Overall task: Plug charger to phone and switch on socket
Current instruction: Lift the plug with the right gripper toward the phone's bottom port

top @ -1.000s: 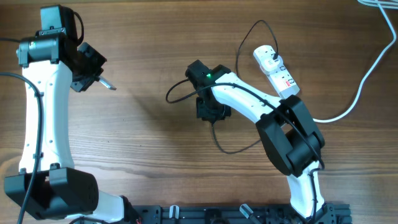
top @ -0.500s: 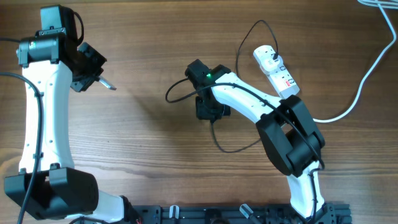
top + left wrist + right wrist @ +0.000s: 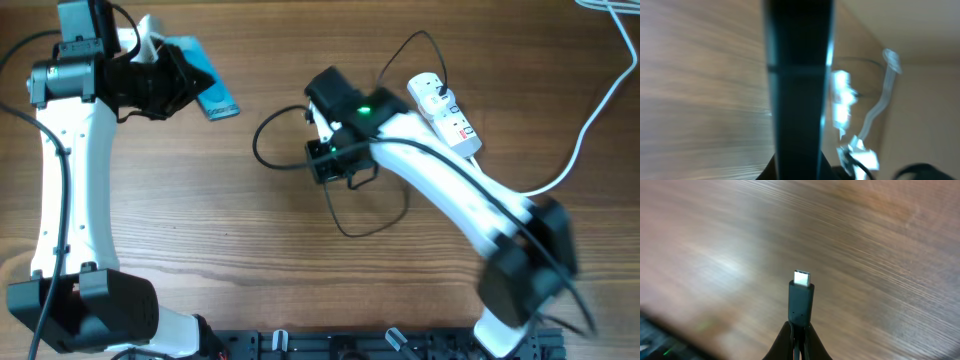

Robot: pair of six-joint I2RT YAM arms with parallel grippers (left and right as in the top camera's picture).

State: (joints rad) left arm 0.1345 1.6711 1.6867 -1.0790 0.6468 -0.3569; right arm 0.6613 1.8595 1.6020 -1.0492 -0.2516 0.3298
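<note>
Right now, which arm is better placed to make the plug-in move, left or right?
Right. The right end effector already pinches the charger by its connector, with the metal tip sticking out free. The left end effector is occupied gripping the phone, so it should probably just hold that steady.

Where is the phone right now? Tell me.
In the overhead view the phone is at the upper left, gripped by the left gripper. It is far to the left of the socket.

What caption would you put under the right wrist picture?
The right gripper holds the charger, metal tip out, over the wooden table.
</note>
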